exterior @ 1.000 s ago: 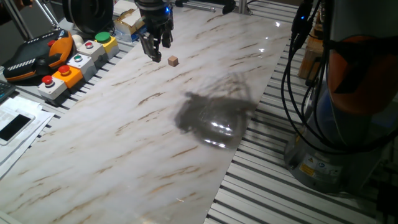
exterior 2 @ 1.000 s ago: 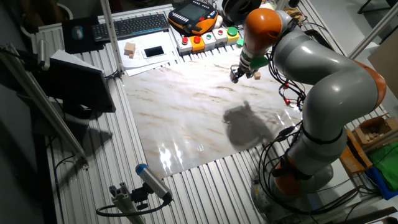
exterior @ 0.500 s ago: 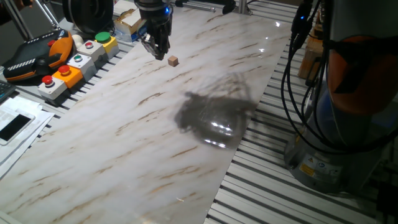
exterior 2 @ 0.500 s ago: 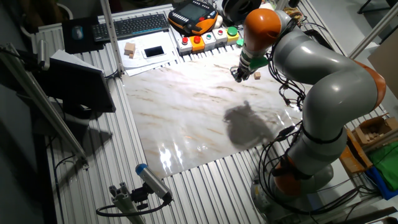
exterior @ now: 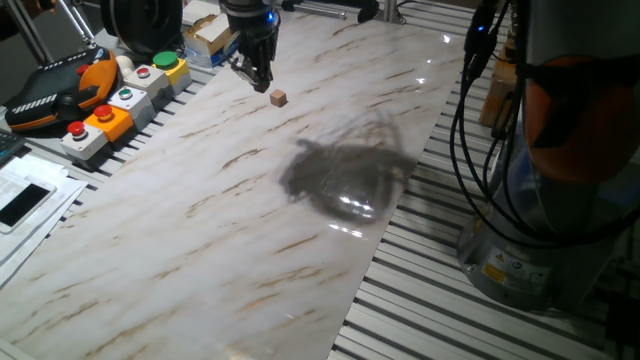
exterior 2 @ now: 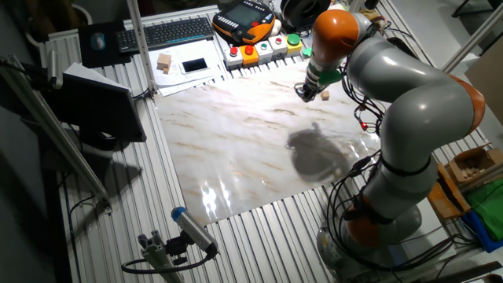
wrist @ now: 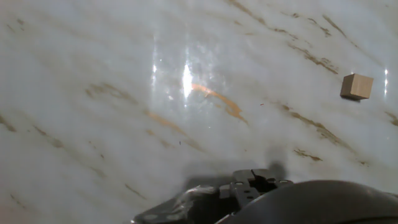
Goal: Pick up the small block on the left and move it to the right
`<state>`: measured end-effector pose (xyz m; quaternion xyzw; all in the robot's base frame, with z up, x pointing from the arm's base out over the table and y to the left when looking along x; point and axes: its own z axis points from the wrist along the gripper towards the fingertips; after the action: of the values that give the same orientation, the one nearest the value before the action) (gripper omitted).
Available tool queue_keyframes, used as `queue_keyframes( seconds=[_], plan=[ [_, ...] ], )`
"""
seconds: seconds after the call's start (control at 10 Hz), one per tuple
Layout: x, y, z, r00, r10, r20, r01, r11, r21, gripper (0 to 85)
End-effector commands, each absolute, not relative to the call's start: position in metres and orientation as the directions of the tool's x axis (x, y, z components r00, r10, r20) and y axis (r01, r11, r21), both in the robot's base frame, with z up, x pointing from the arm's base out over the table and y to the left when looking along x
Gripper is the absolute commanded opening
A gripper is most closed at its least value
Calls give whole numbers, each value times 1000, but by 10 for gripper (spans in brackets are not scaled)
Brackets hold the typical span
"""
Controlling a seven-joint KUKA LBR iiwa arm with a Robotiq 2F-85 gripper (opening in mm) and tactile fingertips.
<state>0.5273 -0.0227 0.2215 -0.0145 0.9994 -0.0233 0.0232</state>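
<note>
A: In one fixed view we see the gripper (exterior: 256, 72) hanging above the marble tabletop (exterior: 250, 220), with the small block (exterior: 278, 97) lying on the surface just beside it, not touching. The fingers look drawn close together, holding nothing.

B: We also see the push-button boxes (exterior: 125, 95) along the table's edge, well apart from the block.

A: From the other fixed view we find the gripper (exterior 2: 305, 92) near the button boxes (exterior 2: 263, 49), and the small block (exterior 2: 324, 95) just beside it on the marble. The gray arm (exterior 2: 409, 102) curves over the table.

B: In the hand view we see the small block (wrist: 356, 86) resting on the marble (wrist: 124, 93) at the right side, clear of the dark hand parts along the bottom. We cannot tell the finger gap from here.
</note>
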Motion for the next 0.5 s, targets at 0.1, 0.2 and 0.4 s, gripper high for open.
queue_keyframes(
  seconds=[0.1,0.2,0.4],
  plan=[
    [529,-38,208,-999,5,-50,7,999,-38,7],
    [530,-47,200,-998,16,-53,18,999,-37,7],
    [531,-61,184,-996,63,-55,65,997,-41,7]
  ],
)
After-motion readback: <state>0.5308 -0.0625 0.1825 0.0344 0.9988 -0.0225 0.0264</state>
